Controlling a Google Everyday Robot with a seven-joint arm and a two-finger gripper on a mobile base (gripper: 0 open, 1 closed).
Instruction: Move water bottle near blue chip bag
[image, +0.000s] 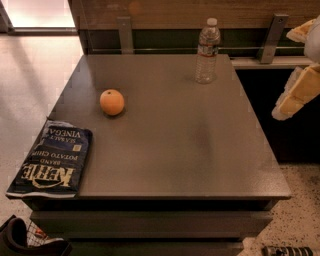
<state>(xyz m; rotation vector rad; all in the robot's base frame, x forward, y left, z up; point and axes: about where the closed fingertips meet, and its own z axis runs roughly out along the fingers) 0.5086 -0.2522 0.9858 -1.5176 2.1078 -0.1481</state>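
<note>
The water bottle (207, 50), clear and ribbed with a white cap, stands upright at the far edge of the grey table (175, 140), right of centre. The blue chip bag (52, 160) lies flat on the table's front left corner, slightly overhanging the edge. My gripper (302, 62) hangs in the air off the table's right side, to the right of the bottle and well apart from it. Its cream fingers (297, 92) stand apart with nothing between them.
An orange (112, 102) sits on the table between the bottle and the bag. A wooden wall panel with metal brackets (272, 32) runs behind the table. A dark object (15, 240) lies on the floor at the front left.
</note>
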